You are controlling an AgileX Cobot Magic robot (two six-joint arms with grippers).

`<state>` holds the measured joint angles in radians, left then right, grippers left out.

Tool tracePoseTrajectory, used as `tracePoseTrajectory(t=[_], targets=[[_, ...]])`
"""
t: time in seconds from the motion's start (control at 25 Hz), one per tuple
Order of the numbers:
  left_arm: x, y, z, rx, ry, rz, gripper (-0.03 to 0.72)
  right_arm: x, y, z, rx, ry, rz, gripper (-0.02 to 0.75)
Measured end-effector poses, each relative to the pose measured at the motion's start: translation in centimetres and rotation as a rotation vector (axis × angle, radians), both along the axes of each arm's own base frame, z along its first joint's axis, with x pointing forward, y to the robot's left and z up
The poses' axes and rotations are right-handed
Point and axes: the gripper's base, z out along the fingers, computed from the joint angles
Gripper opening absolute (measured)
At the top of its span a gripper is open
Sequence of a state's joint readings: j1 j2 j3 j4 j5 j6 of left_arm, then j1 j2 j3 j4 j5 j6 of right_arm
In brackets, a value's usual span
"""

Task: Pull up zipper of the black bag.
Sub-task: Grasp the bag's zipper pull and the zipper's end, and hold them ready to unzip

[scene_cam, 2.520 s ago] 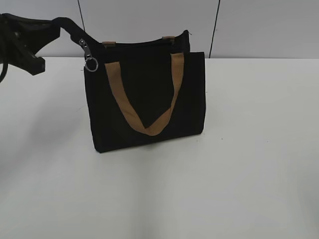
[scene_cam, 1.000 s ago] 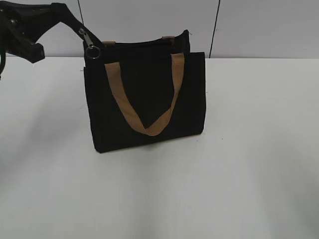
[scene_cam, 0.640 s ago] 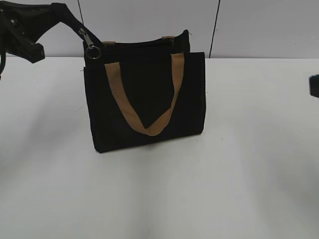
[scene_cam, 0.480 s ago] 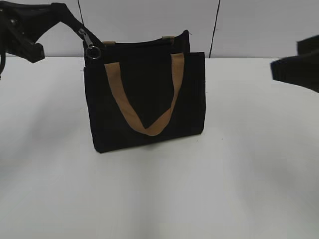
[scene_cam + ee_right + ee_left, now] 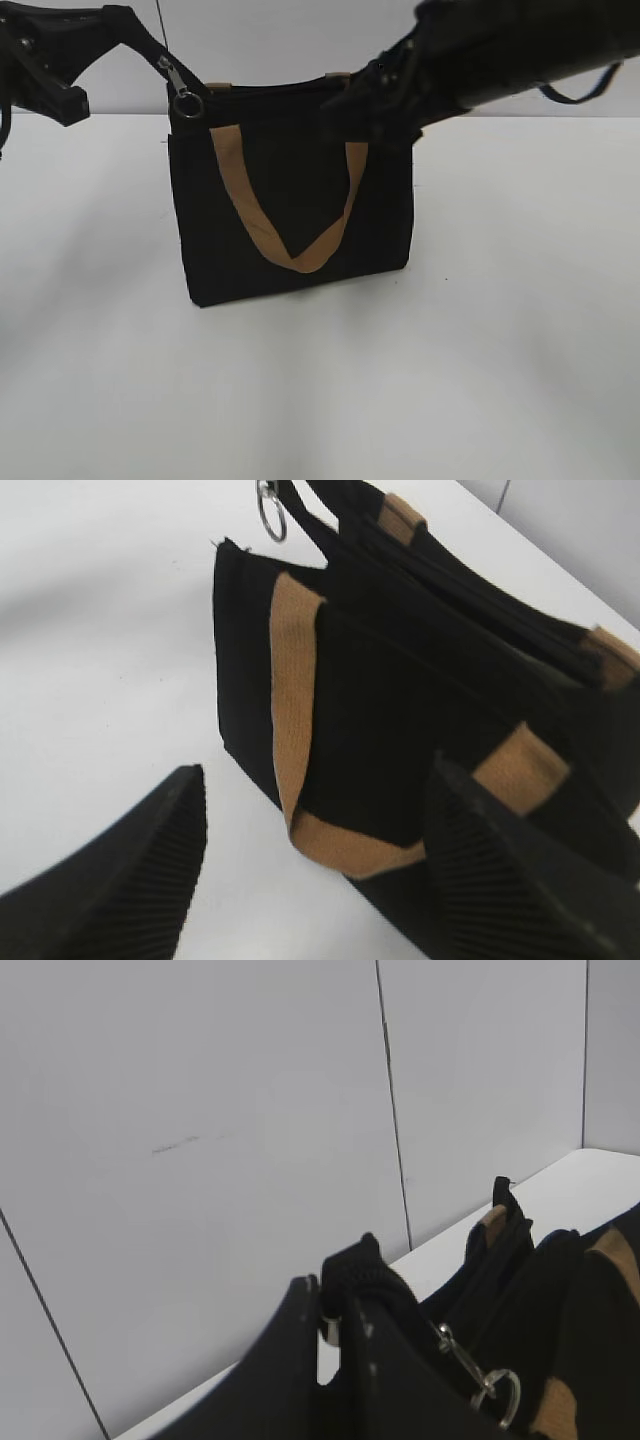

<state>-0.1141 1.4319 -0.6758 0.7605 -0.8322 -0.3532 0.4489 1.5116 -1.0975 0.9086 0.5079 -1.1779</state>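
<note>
The black bag (image 5: pixel 290 215) stands upright mid-table with a tan strap handle hanging down its front. The zipper runs along its top edge, and its silver slider and ring pull (image 5: pixel 182 98) hang at the top left corner. My left gripper (image 5: pixel 112 22) is shut on the black fabric end tab of the zipper (image 5: pixel 352 1265), holding it taut up and to the left; the ring (image 5: pixel 497 1397) dangles just beyond. My right gripper (image 5: pixel 350 98) hovers at the bag's top right corner. In the right wrist view its jaws (image 5: pixel 315 775) are open and empty above the bag's front (image 5: pixel 400 690).
The white table (image 5: pixel 480 350) stretches around the bag. A grey panelled wall (image 5: pixel 290 40) stands close behind it. The right arm (image 5: pixel 520 50) reaches in from the upper right across the bag's top.
My right arm has swept in from the right edge to the bag's top right corner. My left gripper has lifted the zipper tab a little higher. The bag has stayed put.
</note>
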Motion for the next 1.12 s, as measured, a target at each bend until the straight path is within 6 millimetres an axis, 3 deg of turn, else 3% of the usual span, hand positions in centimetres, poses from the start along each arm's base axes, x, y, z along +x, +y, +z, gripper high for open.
tracePoseTrajectory(t=[0.36,0.64,0.88,1.12], targets=[[0.0,0.0,0.0,0.000,0.000,0.000,0.019,4.5,5.9,-1.5,0.080,0.078,-0.004,0.515],[0.0,0.0,0.0,0.000,0.000,0.000,0.019,5.8,10.1,-3.3,0.073,0.048,0.060,0.515],[0.0,0.0,0.0,0.000,0.000,0.000,0.019,6.5,10.9,-4.7,0.061,0.025,0.026,0.515],[0.0,0.0,0.0,0.000,0.000,0.000,0.019,6.2,12.0,-4.8,0.085,0.008,-0.008,0.515]])
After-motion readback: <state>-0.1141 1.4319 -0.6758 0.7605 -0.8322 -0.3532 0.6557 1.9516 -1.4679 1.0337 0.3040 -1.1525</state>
